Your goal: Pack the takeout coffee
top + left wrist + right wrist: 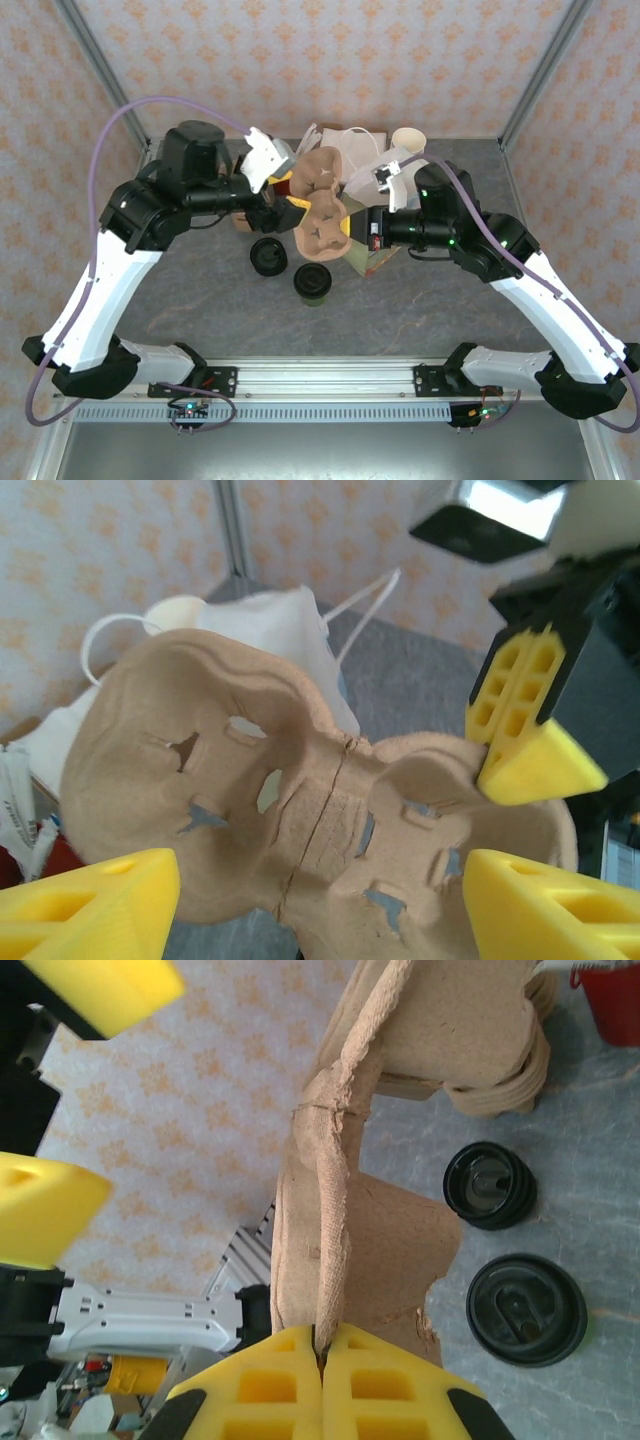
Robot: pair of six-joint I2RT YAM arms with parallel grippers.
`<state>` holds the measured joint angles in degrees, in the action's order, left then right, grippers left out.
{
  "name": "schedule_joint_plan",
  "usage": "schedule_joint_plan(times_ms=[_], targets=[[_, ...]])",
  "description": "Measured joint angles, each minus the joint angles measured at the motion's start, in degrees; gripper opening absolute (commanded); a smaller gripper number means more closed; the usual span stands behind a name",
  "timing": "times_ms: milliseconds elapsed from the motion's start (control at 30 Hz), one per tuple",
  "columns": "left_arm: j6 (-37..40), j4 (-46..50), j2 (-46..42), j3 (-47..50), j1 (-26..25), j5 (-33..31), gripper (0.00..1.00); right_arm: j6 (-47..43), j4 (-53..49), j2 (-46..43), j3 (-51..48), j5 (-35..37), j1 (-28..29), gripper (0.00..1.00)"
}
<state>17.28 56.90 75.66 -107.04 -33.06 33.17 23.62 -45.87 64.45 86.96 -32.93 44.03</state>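
The takeout coffee (pixel 312 281), a small dark cup with a round black lid (pixel 527 1308), stands on the grey table in front of both grippers, untouched. A tan pulp cup carrier (pixel 320 205) hangs in the air above and behind it. My right gripper (pixel 322 1335) is shut on the carrier's thin rim (pixel 335 1210); in the top view the right gripper (pixel 350 228) meets the carrier from the right. My left gripper (pixel 320 910) is open, its yellow fingers (pixel 90 905) standing just left of the carrier (pixel 300 780) without clamping it.
A low black lid disc (pixel 270 256) lies just left of the coffee. A white paper bag (pixel 350 150) with handles lies behind the carrier, a stack of cream cups (pixel 408 140) at the back right, and a red container (pixel 610 1000) behind the left gripper.
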Motion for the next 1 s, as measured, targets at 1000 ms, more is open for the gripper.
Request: schedule_joint_plan(times_ms=[1000], targets=[[11.0,3.8,4.8,2.6,-3.0,0.9,0.5,-0.3,-0.9,0.1,-0.6,-4.6,0.0,0.0]])
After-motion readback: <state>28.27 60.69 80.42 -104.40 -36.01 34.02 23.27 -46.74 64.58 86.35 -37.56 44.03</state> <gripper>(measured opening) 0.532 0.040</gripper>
